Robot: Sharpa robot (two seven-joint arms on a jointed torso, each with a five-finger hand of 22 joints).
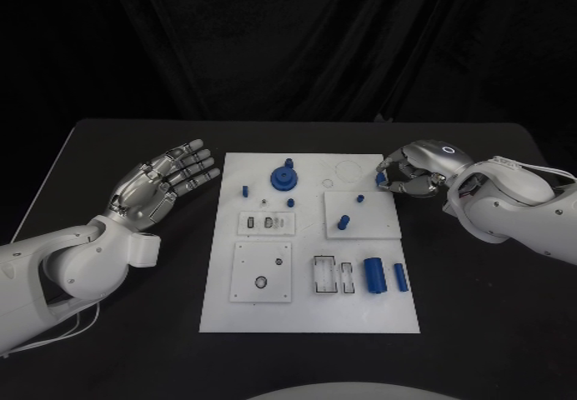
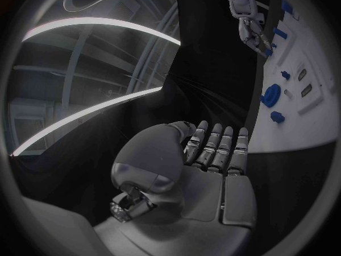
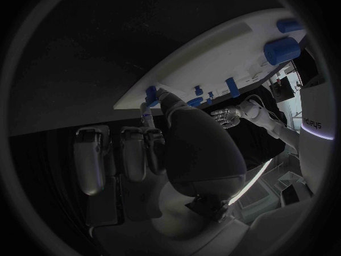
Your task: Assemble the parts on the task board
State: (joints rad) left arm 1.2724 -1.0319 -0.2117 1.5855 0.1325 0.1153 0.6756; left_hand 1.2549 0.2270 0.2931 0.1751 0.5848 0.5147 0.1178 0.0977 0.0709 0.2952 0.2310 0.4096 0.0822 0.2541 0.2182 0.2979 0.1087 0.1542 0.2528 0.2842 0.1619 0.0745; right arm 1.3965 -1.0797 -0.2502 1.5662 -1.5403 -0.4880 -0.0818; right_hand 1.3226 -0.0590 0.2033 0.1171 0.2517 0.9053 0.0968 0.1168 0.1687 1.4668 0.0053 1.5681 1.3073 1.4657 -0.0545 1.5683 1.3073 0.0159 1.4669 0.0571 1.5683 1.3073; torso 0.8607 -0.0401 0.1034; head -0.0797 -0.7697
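Early in the assembly, by the look of it: most blue parts lying loose on the task board (image 1: 310,317), the white plate in the middle of the black worktop (image 1: 481,283). Right hand (image 1: 408,177) at the board's far right edge, fingers curled in around a small blue piece (image 1: 380,177); seemingly pinched at the fingertips, though the grip itself too small to confirm fully. Left hand (image 1: 163,185) hovering off the board's left edge, palm up, fingers (image 2: 216,148) spread and holding nothing. Next move probably to carry that piece over a matching seat, line it up and press it home, calling for a steady, upright approach and care not to knock the neighbouring pegs. On the board: a blue gear-like disc (image 1: 285,177) near the far edge, small blue pegs (image 1: 343,222) standing on a raised white block to its right, two blue cylinders (image 1: 374,276) lying side by side nearer the robot, beside an outlined slot holder (image 1: 324,274), plus a white square plate (image 1: 263,271) with holes at the near left.
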